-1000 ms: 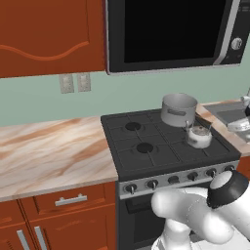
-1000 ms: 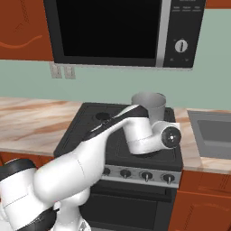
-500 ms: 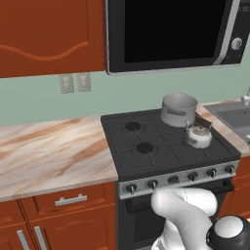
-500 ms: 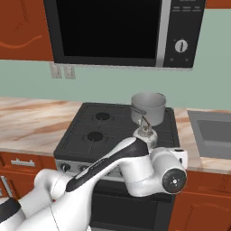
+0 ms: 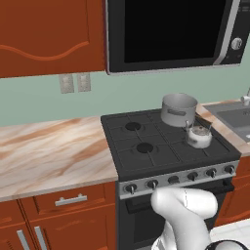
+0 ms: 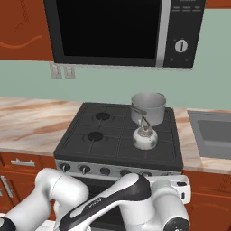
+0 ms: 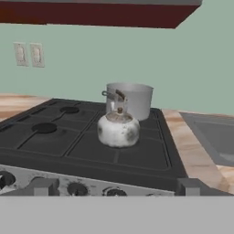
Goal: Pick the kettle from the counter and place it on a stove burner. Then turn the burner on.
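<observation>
So the small squat shiny silver-white kettle [image 5: 198, 136] with its thin dark arched handle is already sitting on the black stove top [image 5: 146, 161], on the front right burner grate, just in front of the larger straight-sided grey steel pot [image 5: 178, 109] and apart from it as far as can be told. It's off the beige marble-look worktop [image 5: 53, 156] entirely, so the placing part looks done and the knob part is what's being worked on now.

In the hand view the row of round dark control knobs [image 7: 77, 188] along the stove's front panel is being looked at from low and close, with the kettle [image 7: 118, 129] straight beyond. The two dark fingers [image 7: 44, 186] are being held spread as wide as they go, released, with nothing gripped between them and nothing touched yet.

Next move, probably: the knob matching the kettle's burner needs to be picked out, the fingers closed around it, then the wrist rolled. Which knob that is can't be told from here.
</observation>
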